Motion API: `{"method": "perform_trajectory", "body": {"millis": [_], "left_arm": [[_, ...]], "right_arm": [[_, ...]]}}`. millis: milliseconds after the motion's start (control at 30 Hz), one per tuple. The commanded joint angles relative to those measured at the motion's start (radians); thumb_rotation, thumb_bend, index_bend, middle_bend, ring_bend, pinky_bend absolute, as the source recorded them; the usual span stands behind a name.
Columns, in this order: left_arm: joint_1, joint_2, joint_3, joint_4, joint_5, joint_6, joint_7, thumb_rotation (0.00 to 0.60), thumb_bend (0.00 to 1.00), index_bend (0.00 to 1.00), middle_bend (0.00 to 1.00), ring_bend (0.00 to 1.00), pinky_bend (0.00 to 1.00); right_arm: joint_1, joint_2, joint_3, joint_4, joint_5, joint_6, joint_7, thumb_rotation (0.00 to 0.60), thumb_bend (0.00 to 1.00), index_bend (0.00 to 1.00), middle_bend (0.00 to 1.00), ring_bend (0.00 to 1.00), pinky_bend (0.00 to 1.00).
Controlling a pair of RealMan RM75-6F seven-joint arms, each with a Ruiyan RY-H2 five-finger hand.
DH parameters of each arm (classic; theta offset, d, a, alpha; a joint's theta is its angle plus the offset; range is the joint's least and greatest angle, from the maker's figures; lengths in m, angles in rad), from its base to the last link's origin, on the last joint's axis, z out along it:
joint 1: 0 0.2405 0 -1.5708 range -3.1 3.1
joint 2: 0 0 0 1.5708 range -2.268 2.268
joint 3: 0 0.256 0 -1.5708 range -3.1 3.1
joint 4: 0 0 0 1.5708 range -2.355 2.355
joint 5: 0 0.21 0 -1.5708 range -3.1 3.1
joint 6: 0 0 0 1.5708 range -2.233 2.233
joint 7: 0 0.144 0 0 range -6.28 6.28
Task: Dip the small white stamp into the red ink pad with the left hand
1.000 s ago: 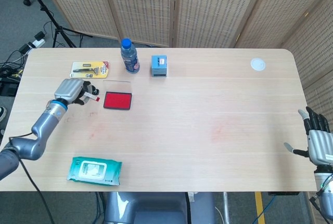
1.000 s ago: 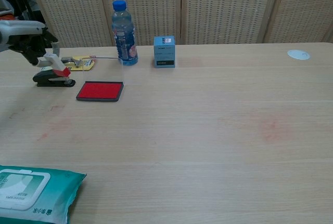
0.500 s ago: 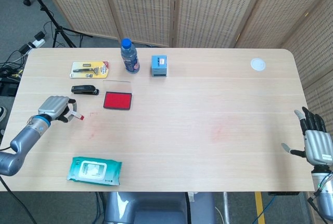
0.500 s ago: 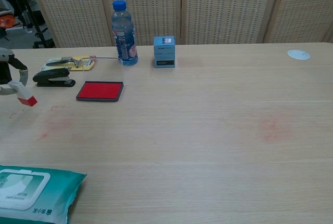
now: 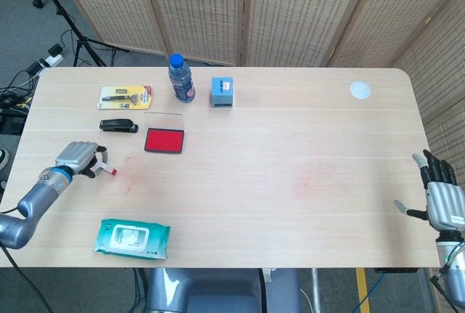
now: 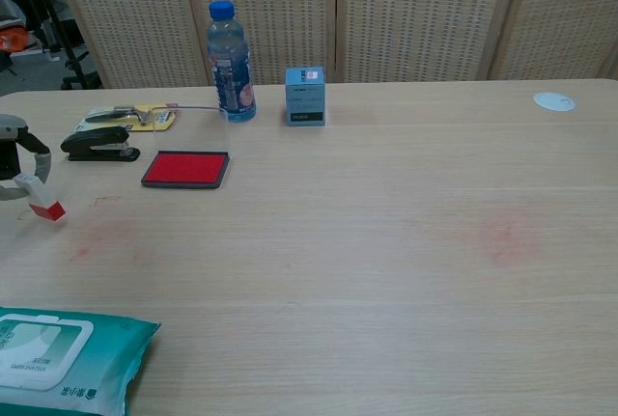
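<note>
Bright, even, diffuse light; soft faint shadows, no harsh glare, sharp focus in both views.

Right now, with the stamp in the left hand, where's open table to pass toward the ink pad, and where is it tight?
The left hand holds the stamp left of the red ink pad; bare table lies between them. Also free: the wide stretch from the pad to the right hand. Crowded: behind the pad, with stapler, blister card, bottle, blue box.

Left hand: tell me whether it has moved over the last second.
Yes. The left hand, holding the small white stamp, has drawn back from beside the black stapler toward the table's near-left edge, away from the red ink pad.
</note>
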Motion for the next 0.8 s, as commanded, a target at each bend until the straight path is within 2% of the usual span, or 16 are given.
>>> {"method": "perform_trajectory", "body": {"millis": [33, 267, 533, 800], "left_arm": [[0.005, -0.018, 0.006, 0.021, 0.003, 0.008, 0.003, 0.600, 0.42, 0.63, 1.00, 1.00, 0.96], [0.012, -0.053, 0.003, 0.051, -0.005, 0.038, 0.030, 0.600, 0.42, 0.63, 1.00, 1.00, 0.96], [0.014, -0.071, 0.000, 0.060, -0.034, 0.026, 0.051, 0.600, 0.41, 0.62, 1.00, 1.00, 0.96], [0.017, -0.078, -0.006, 0.059, -0.052, 0.026, 0.069, 0.600, 0.41, 0.50, 1.00, 1.00, 0.96]], "right_arm": [[0.000, 0.000, 0.000, 0.000, -0.001, 0.001, 0.003, 0.600, 0.05, 0.00, 0.00, 0.00, 0.00], [-0.001, 0.004, 0.000, -0.005, -0.004, 0.005, 0.006, 0.600, 0.05, 0.00, 0.00, 0.00, 0.00], [-0.004, 0.008, 0.001, -0.004, -0.006, 0.010, 0.017, 0.600, 0.05, 0.00, 0.00, 0.00, 0.00], [-0.006, 0.012, 0.002, -0.004, -0.006, 0.015, 0.029, 0.600, 0.05, 0.00, 0.00, 0.00, 0.00]]}}
